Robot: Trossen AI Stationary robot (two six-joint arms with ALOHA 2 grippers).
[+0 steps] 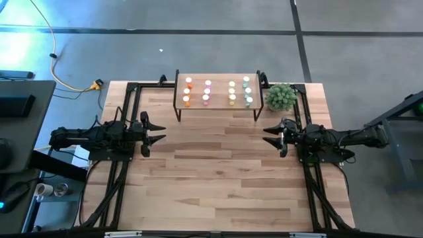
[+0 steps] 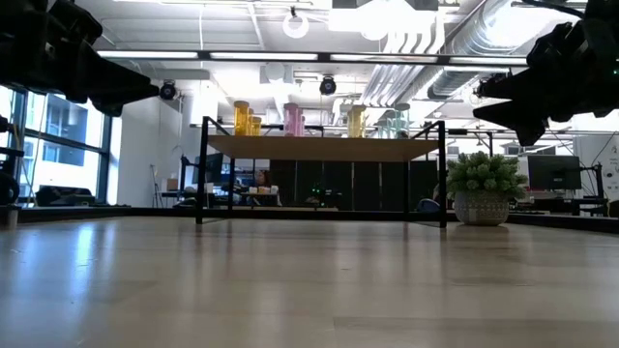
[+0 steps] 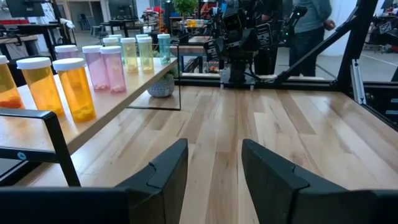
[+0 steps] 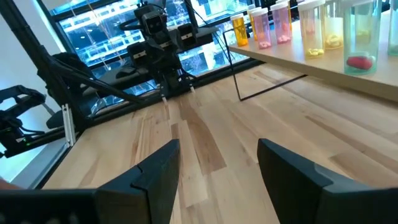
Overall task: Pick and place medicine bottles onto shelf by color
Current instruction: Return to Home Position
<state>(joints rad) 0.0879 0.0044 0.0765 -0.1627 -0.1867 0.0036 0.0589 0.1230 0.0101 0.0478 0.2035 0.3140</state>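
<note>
The shelf (image 1: 218, 106), a light-wood board on black legs, stands at the table's far middle. Several medicine bottles with white caps stand upright on it in four rows by color: orange (image 1: 188, 91), pink (image 1: 207, 91), yellow (image 1: 232, 92) and green (image 1: 247, 91). They also show in the left wrist view (image 3: 74, 87) and in the right wrist view (image 4: 357, 31). My left gripper (image 1: 158, 132) is open and empty above the table's left side. My right gripper (image 1: 269, 135) is open and empty above the table's right side. Both point toward the table's middle.
A small green plant in a pot (image 1: 280, 97) stands right of the shelf at the far right corner. The tabletop (image 1: 218, 178) lies bare between and in front of the grippers. A person (image 3: 311, 25) stands in the room beyond the table.
</note>
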